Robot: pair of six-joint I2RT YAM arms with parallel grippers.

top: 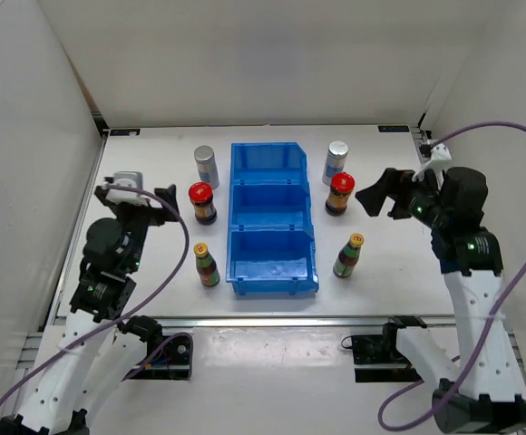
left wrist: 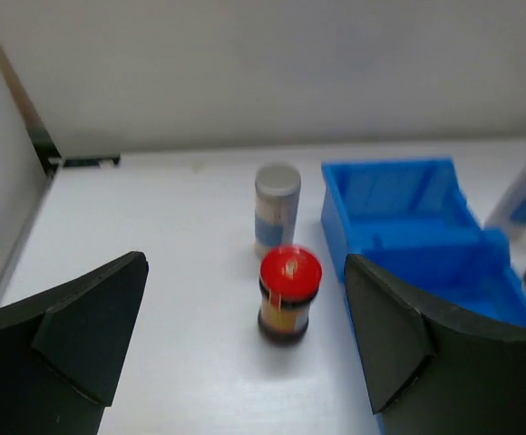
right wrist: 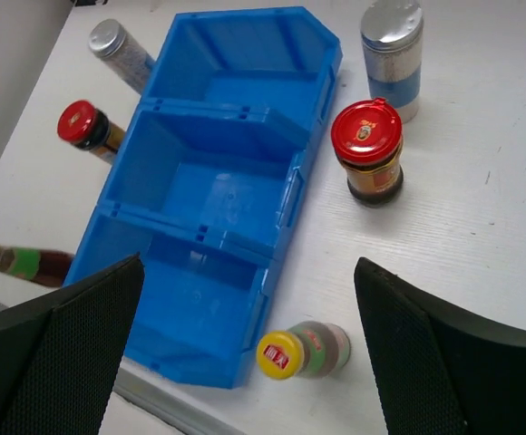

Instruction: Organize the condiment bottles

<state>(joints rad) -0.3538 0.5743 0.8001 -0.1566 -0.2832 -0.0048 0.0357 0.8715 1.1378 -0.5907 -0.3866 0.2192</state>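
- My left silver-capped bottle (top: 206,167) and right silver-capped bottle (top: 336,161) are pale. They stand up, farthest from me.
- The left red-lidded jar (top: 202,202) and right red-lidded jar (top: 339,193) are dark and stand just nearer.
- The left yellow-capped bottle (top: 207,265) and right yellow-capped bottle (top: 349,256) are slim, with green and red labels. They stand nearest me.

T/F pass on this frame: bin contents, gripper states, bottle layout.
1. All three compartments of the blue bin are empty. True.
2. The left gripper is shut on a jar. False: it is open, and the red-lidded jar stands free ahead of it.
3. Three bottles stand on each side of the bin. True.
4. The right gripper is holding something. False: it is open and empty.
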